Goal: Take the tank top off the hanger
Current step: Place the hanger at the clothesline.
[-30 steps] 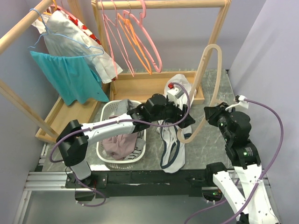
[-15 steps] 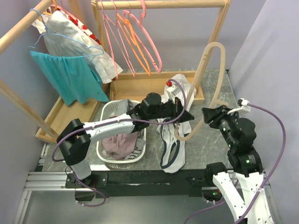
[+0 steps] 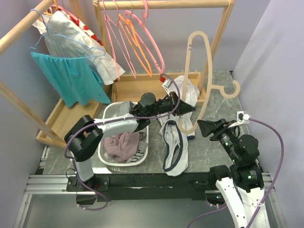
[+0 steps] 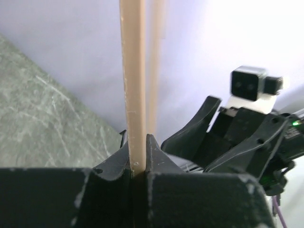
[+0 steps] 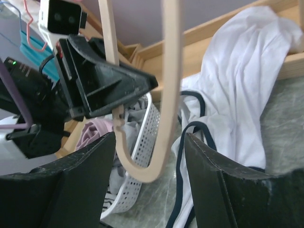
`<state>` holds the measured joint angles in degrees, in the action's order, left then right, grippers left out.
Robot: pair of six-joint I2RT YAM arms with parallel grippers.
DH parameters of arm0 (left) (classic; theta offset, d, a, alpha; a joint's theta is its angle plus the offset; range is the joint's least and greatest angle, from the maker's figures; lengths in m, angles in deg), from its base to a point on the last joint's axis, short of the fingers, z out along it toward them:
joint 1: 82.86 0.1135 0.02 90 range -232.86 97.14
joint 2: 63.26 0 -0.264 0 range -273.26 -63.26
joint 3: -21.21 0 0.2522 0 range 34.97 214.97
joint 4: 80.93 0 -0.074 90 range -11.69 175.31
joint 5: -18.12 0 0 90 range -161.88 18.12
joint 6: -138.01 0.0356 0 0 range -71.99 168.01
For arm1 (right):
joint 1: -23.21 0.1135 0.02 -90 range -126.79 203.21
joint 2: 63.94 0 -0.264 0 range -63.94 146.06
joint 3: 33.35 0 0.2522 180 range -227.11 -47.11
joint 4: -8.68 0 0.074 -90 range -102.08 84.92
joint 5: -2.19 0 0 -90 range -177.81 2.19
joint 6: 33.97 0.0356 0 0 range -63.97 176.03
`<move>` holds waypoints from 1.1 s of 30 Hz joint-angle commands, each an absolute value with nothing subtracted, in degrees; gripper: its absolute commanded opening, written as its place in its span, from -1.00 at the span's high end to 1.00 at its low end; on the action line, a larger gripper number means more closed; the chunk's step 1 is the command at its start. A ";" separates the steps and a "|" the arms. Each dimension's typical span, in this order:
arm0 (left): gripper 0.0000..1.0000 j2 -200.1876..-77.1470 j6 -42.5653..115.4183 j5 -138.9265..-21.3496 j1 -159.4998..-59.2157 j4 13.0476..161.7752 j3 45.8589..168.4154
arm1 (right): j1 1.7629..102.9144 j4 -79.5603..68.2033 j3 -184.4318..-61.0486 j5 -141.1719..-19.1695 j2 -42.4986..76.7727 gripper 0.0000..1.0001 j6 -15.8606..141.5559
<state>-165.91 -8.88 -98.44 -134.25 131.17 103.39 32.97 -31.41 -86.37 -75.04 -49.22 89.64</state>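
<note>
- Tank top (image 3: 175, 166): lies crumpled on the table just right of the basket (image 3: 105, 159). It is below the hanger and looks free of it.
- Left gripper (image 4: 137, 161): clenched on the hanger (image 4: 132, 71), whose long axis stands upright.
- Right gripper (image 3: 203, 129): released, jaws wide either side of the hanger's bottom curve, not touching it.

Left pincer (image 3: 186, 108) clamped, right pincer (image 3: 205, 128) spread wide

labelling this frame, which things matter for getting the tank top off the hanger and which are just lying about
In the job: hanger, tank top, left claw, right claw.
Lying about: laundry basket, teal garment, wooden rack.
</note>
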 commanded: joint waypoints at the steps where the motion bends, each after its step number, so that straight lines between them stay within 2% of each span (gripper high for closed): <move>1: 0.98 -166.53 -14.57 -101.76 -134.01 144.01 104.40 | 33.14 -27.76 -84.46 -71.64 -49.36 -0.35 91.28; 4: 0.98 -166.62 -16.32 -102.29 -133.84 147.88 103.96 | 33.23 -25.84 -83.32 -70.41 -48.91 -0.35 91.63; 10: 0.98 -166.88 -18.43 -102.37 -133.31 151.30 102.82 | 33.14 -17.93 -79.45 -63.91 -48.56 -0.19 95.23; 13: 0.98 -167.23 -19.32 -102.55 -133.13 151.14 102.91 | 33.23 -14.59 -78.05 -62.51 -49.26 0.06 96.72; 14: 0.98 -167.15 -19.06 -102.20 -133.04 150.70 102.65 | 33.23 -14.40 -77.96 -62.41 -49.70 0.29 96.81; 16: 0.98 -167.15 -18.88 -102.11 -133.04 150.17 102.47 | 33.23 -14.31 -78.31 -61.97 -50.06 0.59 96.55; 17: 0.98 -167.23 -18.88 -102.11 -133.04 149.74 102.47 | 33.23 -14.57 -78.83 -61.97 -50.49 0.81 96.20; 19: 0.98 -166.97 -18.44 -101.85 -133.04 148.60 102.47 | 33.23 -15.27 -79.36 -62.15 -50.93 0.99 96.11; 22: 0.92 -166.62 -16.86 -101.50 -133.04 145.00 102.38 | 33.14 -16.76 -80.94 -62.85 -51.81 1.00 95.94; 23: 0.68 -166.53 -15.64 -101.50 -132.96 143.59 102.47 | 33.23 -17.56 -82.51 -63.89 -51.81 1.00 95.41; 26: 0.52 -165.92 -13.70 -101.49 -132.96 139.19 102.12 | 33.23 -21.77 -86.81 -66.18 -50.94 1.00 93.22; 28: 0.07 -165.31 -11.68 -101.58 -133.04 135.87 102.47 | 33.23 -26.49 -89.54 -69.69 -49.89 1.00 91.46; 30: -0.23 -163.56 -8.69 -101.23 -133.04 133.48 102.38 | 33.23 -29.59 -93.76 -72.41 -47.78 1.00 88.21; 31: -0.77 -162.85 -7.55 -100.80 -133.04 130.51 102.29 | 33.23 -31.78 -94.82 -73.39 -47.25 1.00 87.51; 32: -0.98 -162.23 -5.19 -100.01 -133.04 129.00 102.47 | 33.23 -32.67 -96.74 -74.27 -46.37 1.00 86.28; 33: -0.99 -161.18 -3.78 -100.00 -133.04 127.86 102.64 | 33.23 -33.29 -97.46 -75.15 -46.02 1.00 85.66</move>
<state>-166.37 -11.70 -100.76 -133.25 135.07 102.15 33.34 -31.17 -90.72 -68.33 -47.85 91.32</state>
